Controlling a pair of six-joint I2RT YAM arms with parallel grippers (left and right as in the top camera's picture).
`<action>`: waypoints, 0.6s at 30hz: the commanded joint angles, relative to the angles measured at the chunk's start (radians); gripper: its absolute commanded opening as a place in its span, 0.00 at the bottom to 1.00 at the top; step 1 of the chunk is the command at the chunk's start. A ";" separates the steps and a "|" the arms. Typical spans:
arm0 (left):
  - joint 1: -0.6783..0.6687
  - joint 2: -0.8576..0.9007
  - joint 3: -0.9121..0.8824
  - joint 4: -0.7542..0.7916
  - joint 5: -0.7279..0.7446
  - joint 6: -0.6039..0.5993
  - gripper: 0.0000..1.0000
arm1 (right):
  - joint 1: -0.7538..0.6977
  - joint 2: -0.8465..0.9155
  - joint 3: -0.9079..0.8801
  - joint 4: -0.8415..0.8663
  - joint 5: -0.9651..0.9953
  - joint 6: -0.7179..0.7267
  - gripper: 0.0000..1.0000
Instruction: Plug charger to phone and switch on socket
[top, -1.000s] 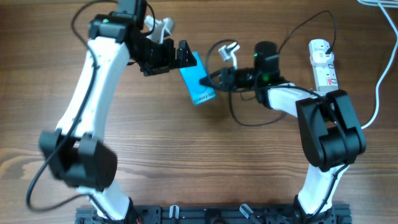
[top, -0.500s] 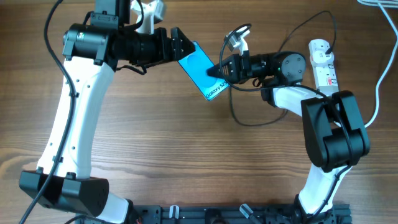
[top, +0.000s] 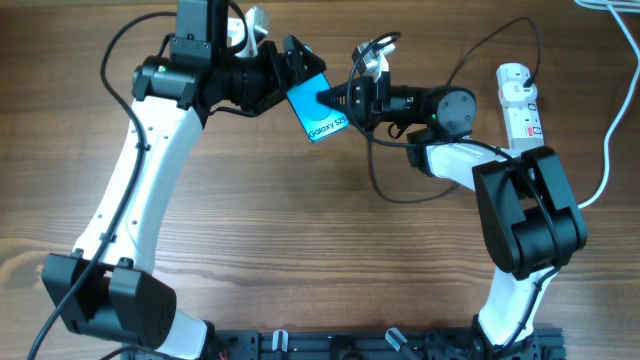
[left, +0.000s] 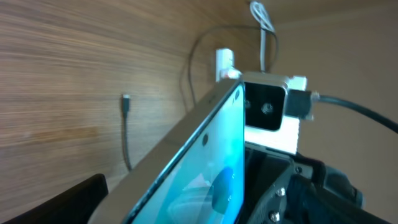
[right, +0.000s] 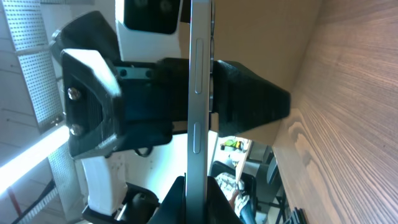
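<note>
Over wooden table (top: 300, 250), right gripper (top: 336, 102) clamps phone (top: 318, 110).

**Setting.** Brown wooden counter (top: 300, 250) with lengthwise grain fills the overhead view; a black rail (top: 330, 345) lies along its lower edge. Right wrist view: a grey perforated panel (right: 25, 68) stands beyond the counter (a bright light strip (right: 31, 151) beside it).

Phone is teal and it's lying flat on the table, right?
Not lying flat. The teal phone is held up off the wood, tilted, in the right gripper. The left wrist view shows it.
</note>
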 joint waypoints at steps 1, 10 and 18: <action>0.055 -0.010 -0.110 0.100 0.266 0.130 0.94 | 0.000 -0.002 0.012 0.055 0.047 -0.014 0.04; 0.159 -0.004 -0.316 0.436 0.531 0.068 0.88 | 0.048 -0.002 0.012 -0.136 0.039 -0.157 0.04; 0.140 -0.004 -0.316 0.412 0.476 -0.137 0.57 | 0.129 -0.002 0.012 -0.235 0.176 -0.277 0.04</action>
